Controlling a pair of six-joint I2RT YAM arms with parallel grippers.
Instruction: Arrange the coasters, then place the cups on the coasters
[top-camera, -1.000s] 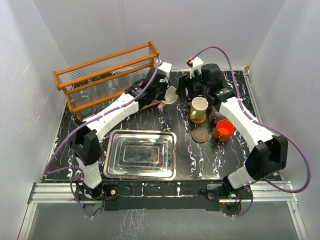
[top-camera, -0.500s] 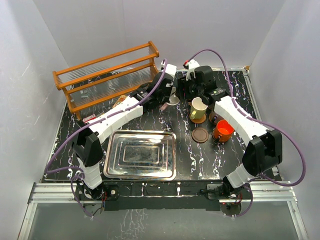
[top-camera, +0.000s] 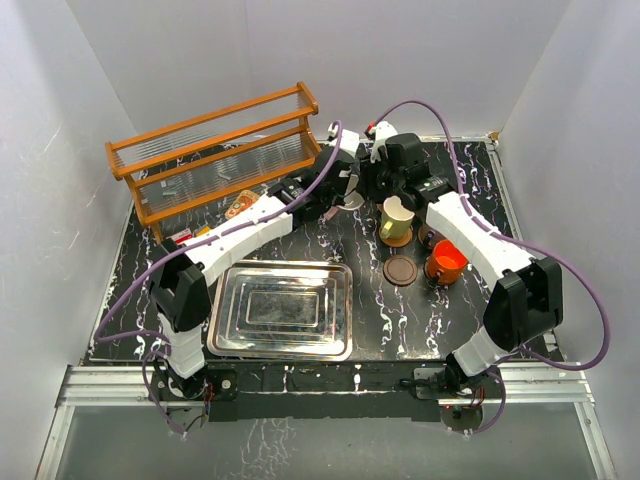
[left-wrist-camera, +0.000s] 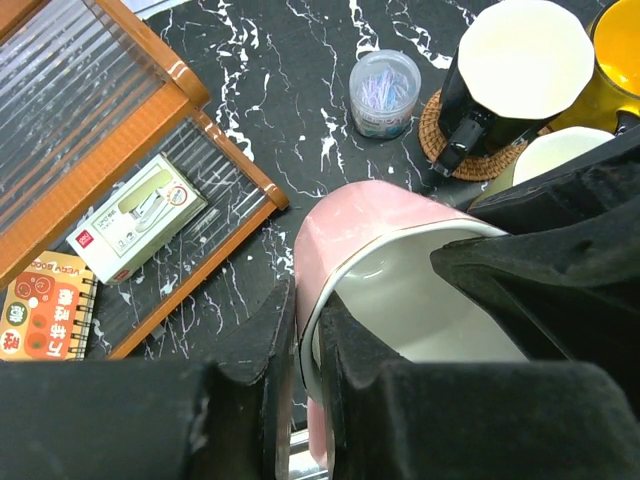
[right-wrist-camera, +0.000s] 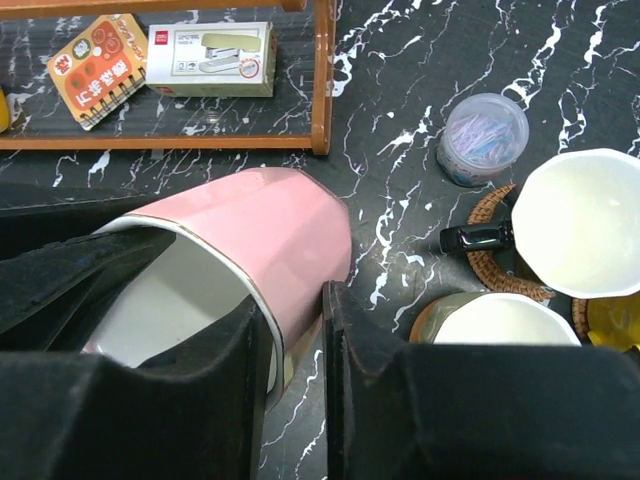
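A pale pink cup (top-camera: 346, 193) (left-wrist-camera: 370, 225) (right-wrist-camera: 270, 225) hangs tilted above the back of the table. My left gripper (top-camera: 333, 186) (left-wrist-camera: 305, 300) is shut on its rim. My right gripper (top-camera: 368, 184) (right-wrist-camera: 297, 300) grips the opposite wall, one finger inside and one outside. An olive-yellow cup (top-camera: 398, 215) (right-wrist-camera: 495, 325) stands on a coaster. A red-orange cup (top-camera: 446, 260) sits next to an empty dark brown coaster (top-camera: 401, 270). A black cup (left-wrist-camera: 520, 60) (right-wrist-camera: 580, 220) with a white inside rests on a woven coaster (left-wrist-camera: 450, 150) (right-wrist-camera: 495, 265), with a yellow cup (left-wrist-camera: 615, 60) to the right of it.
A wooden rack (top-camera: 215, 150) stands at the back left, with a stapler box (left-wrist-camera: 135, 215) and a small notebook (left-wrist-camera: 40, 315) under it. A metal tray (top-camera: 283, 308) lies front centre. A small clear pot of clips (left-wrist-camera: 385, 90) (right-wrist-camera: 483, 135) sits near the black cup.
The left arm carried the pink cup slightly to the right. The right gripper came down a little and closed down over the cup's wall.
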